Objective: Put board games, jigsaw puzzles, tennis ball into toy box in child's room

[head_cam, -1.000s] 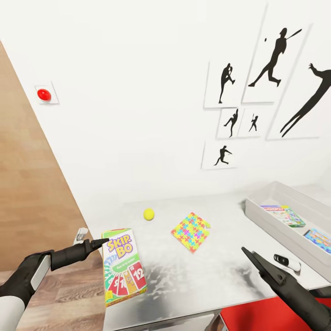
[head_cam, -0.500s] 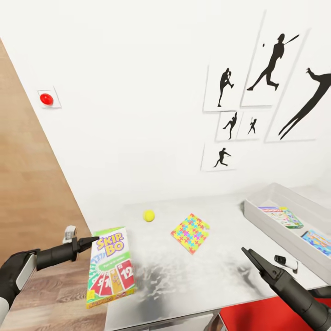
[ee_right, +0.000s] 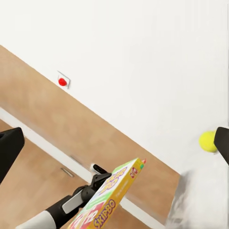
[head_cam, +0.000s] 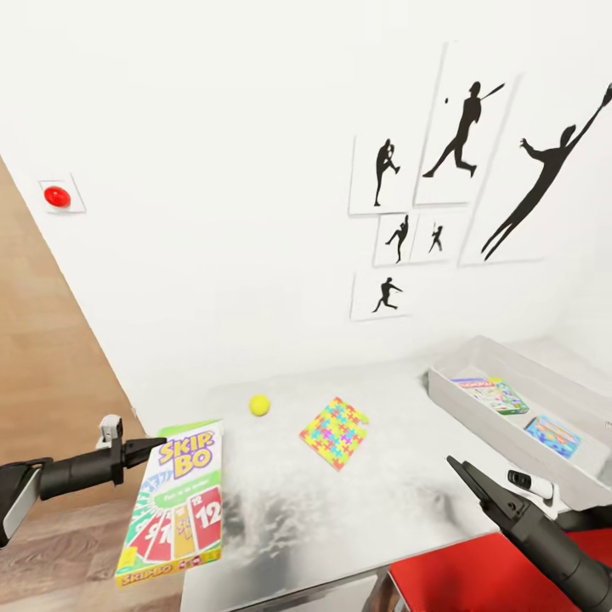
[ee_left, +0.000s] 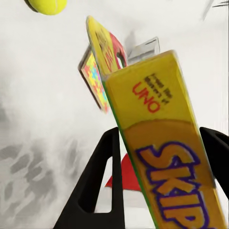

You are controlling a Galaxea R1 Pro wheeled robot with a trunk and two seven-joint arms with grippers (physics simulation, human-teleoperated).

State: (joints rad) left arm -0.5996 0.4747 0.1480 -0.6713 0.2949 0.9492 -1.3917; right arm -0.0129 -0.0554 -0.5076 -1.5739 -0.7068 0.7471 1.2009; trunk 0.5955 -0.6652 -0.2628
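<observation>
My left gripper [head_cam: 160, 444] is shut on the yellow-green Skip-Bo board game [head_cam: 174, 503], gripping its left side edge near the top. The box hangs tilted past the table's [head_cam: 382, 501] left end, over the floor. In the left wrist view the box [ee_left: 162, 143] sits between both black fingers [ee_left: 102, 162]. The tennis ball [head_cam: 259, 405] and one jigsaw puzzle [head_cam: 334, 432] lie on the grey top. The toy box [head_cam: 476, 421] stands at the right with two board games [head_cam: 490, 394] [head_cam: 552, 436] inside. My right gripper [head_cam: 456, 467] hovers open over the table's front right.
A red chair [head_cam: 476, 578] stands under the table's front edge by my right arm. The wooden door [head_cam: 42, 365] is at the left beside the white wall. On that wall are a red button [head_cam: 57, 196] and black silhouette pictures [head_cam: 459, 136].
The left gripper has carried the Skip-Bo box leftwards off the table's end. The camera has turned, sliding the scene left. The right gripper holds its place in the picture.
</observation>
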